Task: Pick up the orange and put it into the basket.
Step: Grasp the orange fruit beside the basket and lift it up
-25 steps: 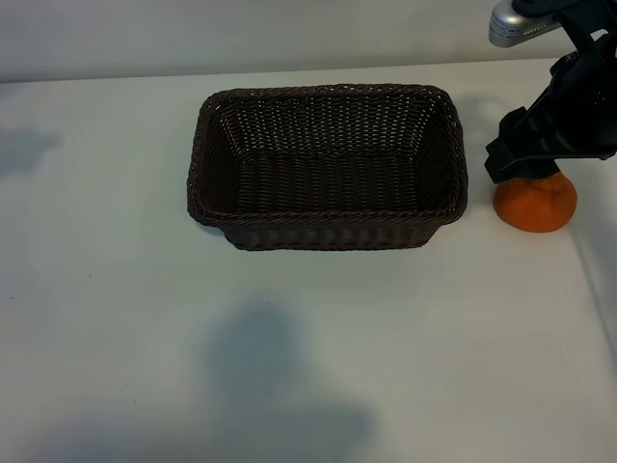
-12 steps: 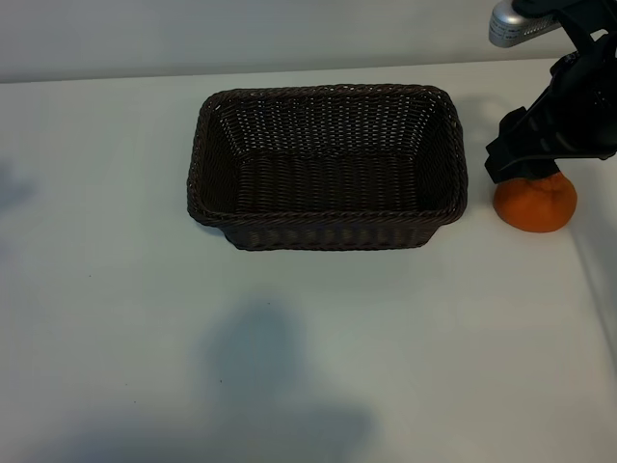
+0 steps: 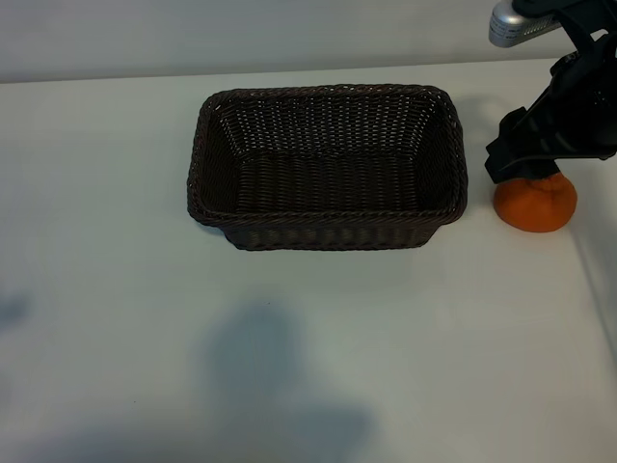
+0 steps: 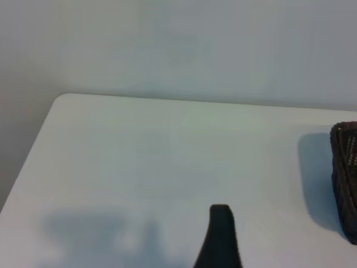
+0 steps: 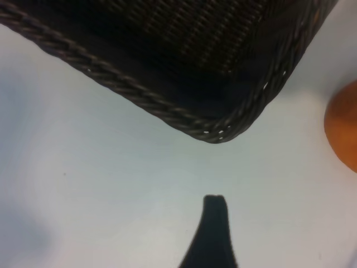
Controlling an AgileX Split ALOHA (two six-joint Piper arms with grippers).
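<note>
- Two sets of jaws stand spread and hold nothing; the right gripper [image 3: 525, 164] hangs just above the orange [image 3: 536, 203], off toward its basket side.
- We should centre over the fruit's middle, sink until the jaws straddle it, then close gently.
- Beside them, the basket [image 3: 328, 217] sits empty on the table [image 3: 116, 289].
- Our left gripper [image 4: 220, 234] stays far off.

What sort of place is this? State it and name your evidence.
Probably a robot test bench, not a kitchen: a plain white table against a bare wall, holding only a wicker basket and an orange, with a black robot arm over the fruit.
</note>
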